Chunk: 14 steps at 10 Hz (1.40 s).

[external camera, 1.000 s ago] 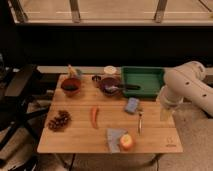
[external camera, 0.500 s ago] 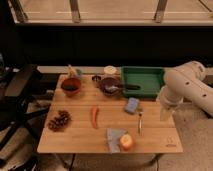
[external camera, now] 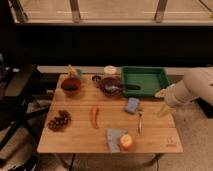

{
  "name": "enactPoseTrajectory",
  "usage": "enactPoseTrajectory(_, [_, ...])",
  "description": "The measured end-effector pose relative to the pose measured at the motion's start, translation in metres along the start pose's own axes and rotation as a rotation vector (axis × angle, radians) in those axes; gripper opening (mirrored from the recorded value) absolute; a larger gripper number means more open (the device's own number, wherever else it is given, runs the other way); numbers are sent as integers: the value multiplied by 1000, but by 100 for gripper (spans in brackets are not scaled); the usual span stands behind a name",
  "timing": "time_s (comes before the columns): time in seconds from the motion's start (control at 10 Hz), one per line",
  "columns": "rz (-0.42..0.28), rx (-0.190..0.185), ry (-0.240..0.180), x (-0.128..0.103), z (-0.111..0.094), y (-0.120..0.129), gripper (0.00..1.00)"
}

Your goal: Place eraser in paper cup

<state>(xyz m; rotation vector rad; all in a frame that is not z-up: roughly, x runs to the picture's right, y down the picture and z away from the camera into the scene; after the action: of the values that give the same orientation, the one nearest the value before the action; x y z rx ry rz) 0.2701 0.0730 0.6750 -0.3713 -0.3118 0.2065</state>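
Hand [external camera: 163, 102] moving (beside green tray [external camera: 150, 80])

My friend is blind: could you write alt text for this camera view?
A robot's white arm extends from the right, its gripper hanging over the right edge of a wooden table. The table holds a cream paper cup at the back, a red bowl, a dark bowl, a green tray and an apple.

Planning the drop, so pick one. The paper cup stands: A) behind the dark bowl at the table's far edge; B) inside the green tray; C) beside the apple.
A: the paper cup stands just behind the dark bowl, left of the green tray; the gripper hangs open at the table's right edge, apart from it.
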Motion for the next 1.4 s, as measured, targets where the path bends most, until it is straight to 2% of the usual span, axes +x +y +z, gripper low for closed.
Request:
enactPoseTrajectory(0.1, [-10,32,-77,-14,0,-7,65])
enactPoseTrajectory(0.2, [-32,63,-136,-40,5,-17,65])
enactPoseTrajectory(0.5, [-69,114,-213,-108,21,-37,65])
enactPoseTrajectory(0.6, [-85,121,-227,-134,28,-43,65])
enactPoseTrajectory(0.7, [-92,122,-233,-145,31,-45,65])
enactPoseTrajectory(1.2, [-93,122,-226,-144,30,-46,65])
enactPoseTrajectory(1.4, [-129,108,-212,-150,36,-48,65])
